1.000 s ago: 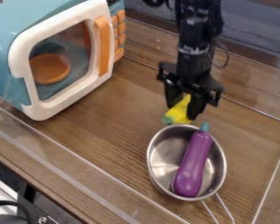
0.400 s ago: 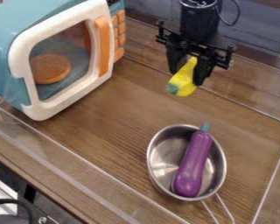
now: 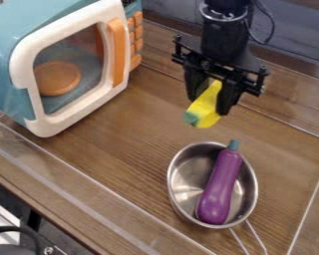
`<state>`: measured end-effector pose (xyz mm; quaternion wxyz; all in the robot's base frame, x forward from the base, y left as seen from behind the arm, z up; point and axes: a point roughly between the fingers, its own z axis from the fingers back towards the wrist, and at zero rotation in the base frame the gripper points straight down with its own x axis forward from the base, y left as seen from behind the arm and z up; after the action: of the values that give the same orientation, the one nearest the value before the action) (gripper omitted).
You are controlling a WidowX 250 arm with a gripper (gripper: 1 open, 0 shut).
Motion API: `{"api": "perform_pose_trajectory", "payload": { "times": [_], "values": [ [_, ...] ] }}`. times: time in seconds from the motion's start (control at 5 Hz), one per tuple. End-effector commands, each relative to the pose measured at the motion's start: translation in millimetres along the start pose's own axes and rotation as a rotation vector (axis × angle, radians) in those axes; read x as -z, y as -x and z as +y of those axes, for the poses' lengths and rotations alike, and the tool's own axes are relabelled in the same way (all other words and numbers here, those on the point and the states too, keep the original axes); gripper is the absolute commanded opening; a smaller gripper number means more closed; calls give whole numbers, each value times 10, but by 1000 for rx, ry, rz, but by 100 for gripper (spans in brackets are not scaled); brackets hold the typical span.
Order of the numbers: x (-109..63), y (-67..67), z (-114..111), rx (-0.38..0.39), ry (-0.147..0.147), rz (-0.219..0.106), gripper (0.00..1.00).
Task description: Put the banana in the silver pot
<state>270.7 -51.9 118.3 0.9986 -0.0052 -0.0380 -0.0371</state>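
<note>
The yellow banana (image 3: 202, 110), green at its lower tip, hangs tilted in the air above the wooden table. My gripper (image 3: 215, 95) points down and is shut on its upper end. The silver pot (image 3: 187, 175) stands on the table below and slightly nearer the camera than the banana. A purple eggplant (image 3: 222, 187) lies lengthwise inside the pot and takes up much of it. The banana is clear of the pot's rim and touches nothing but the fingers.
A teal and cream toy microwave (image 3: 43, 45) stands at the left with its orange-edged door closed and a round orange item (image 3: 59, 77) inside. A clear plastic barrier (image 3: 69, 189) runs along the table's front edge.
The gripper has risen from the tabletop beside the pot with the banana in it. The banana now hangs lower than just before. The pot and eggplant have not moved.
</note>
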Motion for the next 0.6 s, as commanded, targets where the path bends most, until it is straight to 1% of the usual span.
{"api": "perform_pose_trajectory", "payload": {
  "times": [0.0,0.2,0.4],
  "values": [
    [-150,75,-75,-10,9,-43,0],
    [-155,161,-131,-21,12,-39,0],
    [-140,210,-174,-29,13,-38,0]
  ]
}}
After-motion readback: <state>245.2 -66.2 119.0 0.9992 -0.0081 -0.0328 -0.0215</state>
